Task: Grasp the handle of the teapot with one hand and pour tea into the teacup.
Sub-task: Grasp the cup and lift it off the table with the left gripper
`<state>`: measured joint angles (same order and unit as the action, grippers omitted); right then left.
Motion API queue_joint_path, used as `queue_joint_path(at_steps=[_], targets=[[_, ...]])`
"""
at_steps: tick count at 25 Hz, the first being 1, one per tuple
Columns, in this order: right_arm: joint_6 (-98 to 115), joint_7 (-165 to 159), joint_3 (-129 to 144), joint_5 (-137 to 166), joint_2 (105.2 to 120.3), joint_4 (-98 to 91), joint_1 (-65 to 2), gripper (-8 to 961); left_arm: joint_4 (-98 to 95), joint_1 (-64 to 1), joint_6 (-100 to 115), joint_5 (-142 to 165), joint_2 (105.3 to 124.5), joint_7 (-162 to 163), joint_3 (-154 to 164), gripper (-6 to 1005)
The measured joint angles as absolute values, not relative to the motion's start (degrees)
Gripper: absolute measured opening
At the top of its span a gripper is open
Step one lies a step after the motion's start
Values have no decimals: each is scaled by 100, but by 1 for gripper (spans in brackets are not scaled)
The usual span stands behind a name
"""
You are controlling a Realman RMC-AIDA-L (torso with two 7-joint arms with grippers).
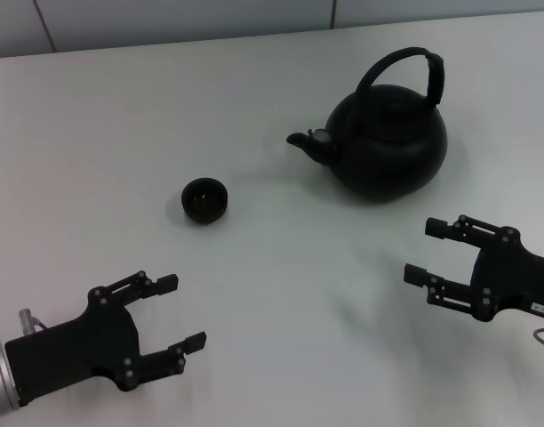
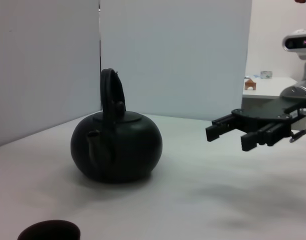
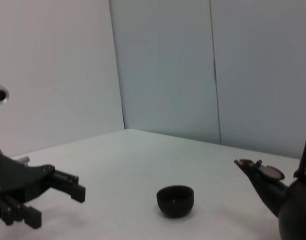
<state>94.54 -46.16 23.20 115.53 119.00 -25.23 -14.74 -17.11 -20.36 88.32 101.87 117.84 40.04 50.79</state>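
Observation:
The black teapot (image 1: 388, 142) stands at the back right of the white table, its spout pointing left toward the cup. Its arched handle (image 1: 405, 67) stands upright over the top. The small black teacup (image 1: 204, 199) sits left of the pot, empty as far as I can see. My right gripper (image 1: 428, 251) is open, low over the table in front of the pot, apart from it. My left gripper (image 1: 185, 311) is open at the front left, short of the cup. The left wrist view shows the teapot (image 2: 116, 146), the cup's rim (image 2: 49, 232) and the right gripper (image 2: 228, 135).
The white table (image 1: 272, 294) runs to a grey wall (image 1: 165, 18) at the back. The right wrist view shows the cup (image 3: 175, 200), the pot's spout (image 3: 260, 175) and the left gripper (image 3: 53, 200) farther off.

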Motion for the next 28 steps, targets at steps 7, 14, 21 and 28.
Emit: queue_joint_path(at_steps=[7, 14, 21, 28], targets=[[9324, -4581, 2322, 11597, 11900, -2529, -1492, 724, -1894, -2052, 8822, 10192, 11789, 4298, 5048, 796], [9290, -4571, 2320, 11602, 11900, -2523, -1517, 725, -1910, -2049, 8807, 10195, 11787, 4354, 5045, 796], [9270, -4570, 2320, 11602, 11907, -2511, -1520, 725, -1909, -2048, 8825, 10189, 11785, 4357, 5044, 795], [9261, -4570, 2320, 11602, 11909, -2457, -1522, 725, -1875, -2071, 8641, 10083, 11838, 4324, 4747, 795]])
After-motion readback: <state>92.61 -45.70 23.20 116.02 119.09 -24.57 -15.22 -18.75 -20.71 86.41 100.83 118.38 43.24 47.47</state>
